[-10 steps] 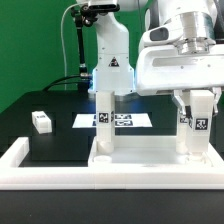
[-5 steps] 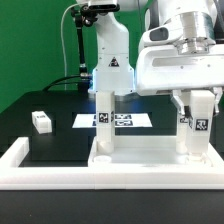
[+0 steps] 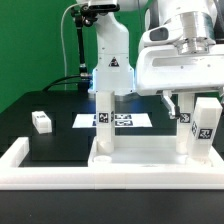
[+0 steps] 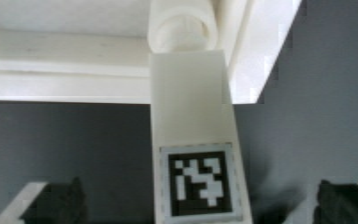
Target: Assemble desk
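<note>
Exterior view: the white tabletop [image 3: 145, 152] lies against the barrier wall [image 3: 60, 172] with two legs upright on it, the middle leg [image 3: 103, 120] and the right leg [image 3: 205, 128] beneath the arm. A loose leg [image 3: 40, 121] lies well apart on the black table.

Wrist view: the gripper [image 4: 197, 205] straddles a tagged leg, its fingers [image 4: 51, 203] spread and clear of it on both sides.

A robotics lab: marker board [image 3: 135, 121] on black table [image 3: 62, 142], green backdrop [image 3: 30, 40]

— What stands behind?
— A plain green backdrop [image 3: 30, 50], evenly lit.
— And underneath?
— A black surface [image 3: 60, 140] (matte, little glare), the marker board [image 3: 130, 121] flat on it, a low white barrier wall [image 3: 50, 178] in front.
</note>
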`<state>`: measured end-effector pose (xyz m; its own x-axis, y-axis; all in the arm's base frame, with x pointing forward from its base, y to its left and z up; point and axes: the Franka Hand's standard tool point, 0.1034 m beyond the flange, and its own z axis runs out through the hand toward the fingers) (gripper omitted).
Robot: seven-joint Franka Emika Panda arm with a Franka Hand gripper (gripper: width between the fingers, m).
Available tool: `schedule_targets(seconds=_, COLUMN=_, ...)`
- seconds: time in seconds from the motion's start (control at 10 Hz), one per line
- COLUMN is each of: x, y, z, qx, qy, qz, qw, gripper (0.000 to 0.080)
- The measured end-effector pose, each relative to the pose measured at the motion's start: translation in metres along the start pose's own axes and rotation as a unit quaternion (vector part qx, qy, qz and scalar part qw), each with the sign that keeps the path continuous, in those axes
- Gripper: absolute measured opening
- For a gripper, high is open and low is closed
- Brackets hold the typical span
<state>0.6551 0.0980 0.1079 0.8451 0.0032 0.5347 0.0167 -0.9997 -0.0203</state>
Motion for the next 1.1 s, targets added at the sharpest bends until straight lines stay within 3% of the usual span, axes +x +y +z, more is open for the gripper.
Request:
schedule_targets(seconds=0.9, x=0.0, y=0.0, z=0.0, qx=0.0, qy=0.0, qz=0.0, qw=1.0, gripper=0.0649)
schedule_targets(seconds=1.0, x=0.005, y=0.004, z=-0.005, qx=0.001, qy=-0.021, qz=-0.005, qw=1.0, gripper=0.0649)
schedule_targets(seconds=1.1, x=0.019, y=0.011, z=-0.017, qx=0.004, qy=-0.048, qz=-0.005, qw=0.999, gripper=0.0649)
